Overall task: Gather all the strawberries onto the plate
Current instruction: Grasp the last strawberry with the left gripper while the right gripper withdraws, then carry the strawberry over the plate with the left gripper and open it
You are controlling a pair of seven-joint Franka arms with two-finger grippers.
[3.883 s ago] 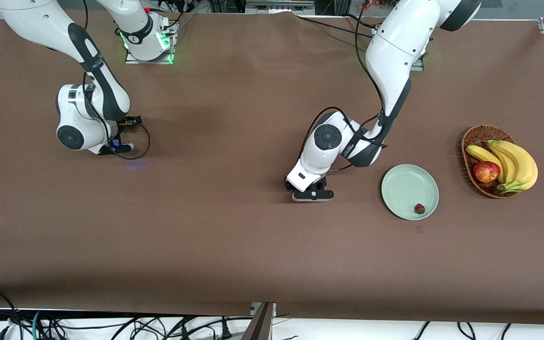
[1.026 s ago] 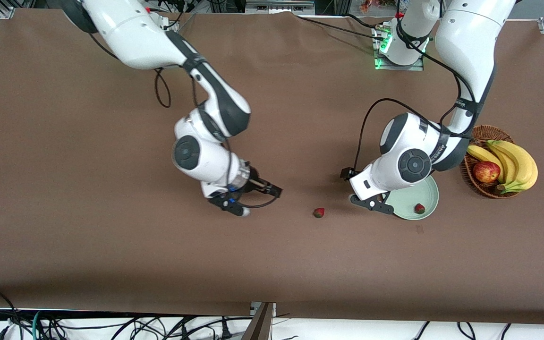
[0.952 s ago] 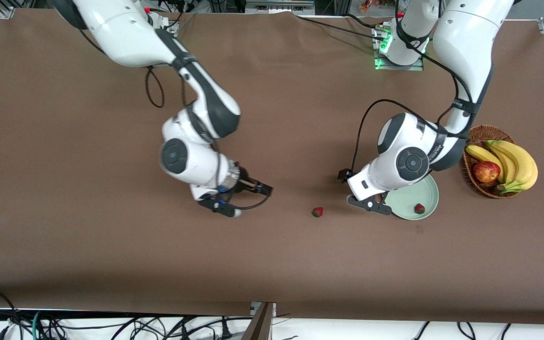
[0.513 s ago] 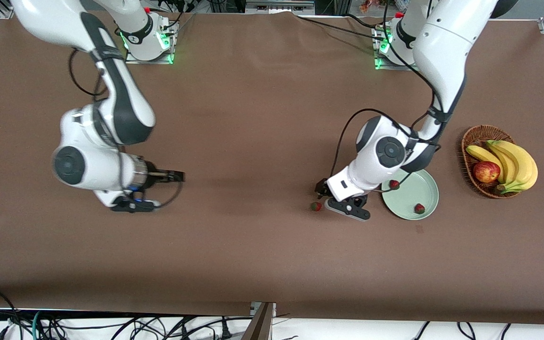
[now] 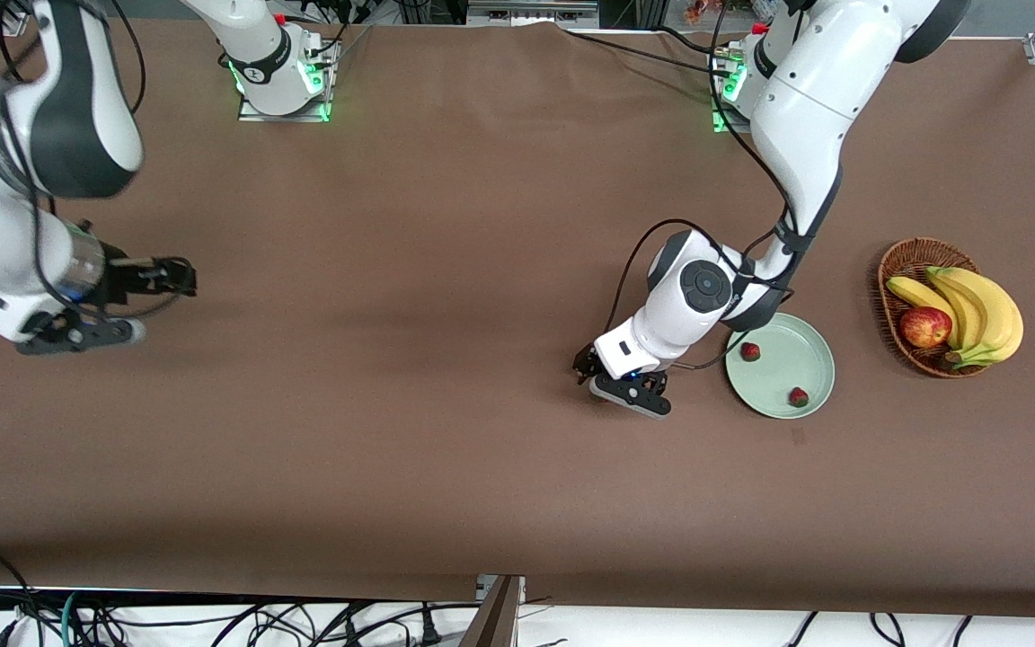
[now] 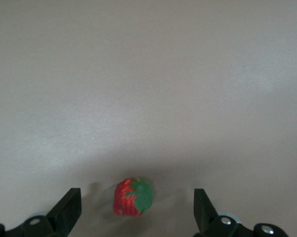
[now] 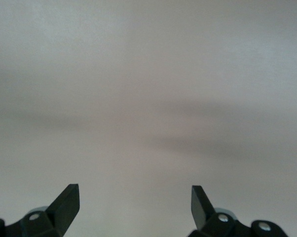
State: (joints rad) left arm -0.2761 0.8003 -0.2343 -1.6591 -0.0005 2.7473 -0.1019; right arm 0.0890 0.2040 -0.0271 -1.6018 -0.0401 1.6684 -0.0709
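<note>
The left gripper [image 5: 627, 392] hangs low over the brown table [image 5: 446, 467], just beside the plate [image 5: 800, 341] on the side toward the right arm's end. Its fingers [image 6: 69, 210] are spread wide and hold nothing. In the left wrist view a strawberry [image 6: 133, 197] lies on the table between the two fingertips, touching neither.

Two more strawberries lie in the pale green plate: one [image 5: 750, 351] by the rim closest to the left gripper, the other [image 5: 799, 396] nearer the front camera.

A wicker basket [image 5: 906, 262] with bananas [image 5: 985, 310] and an apple [image 5: 924, 327] stands toward the left arm's end.

The right gripper [image 5: 136, 301] moves fast over bare table at the right arm's end, fingers wide apart and empty.
</note>
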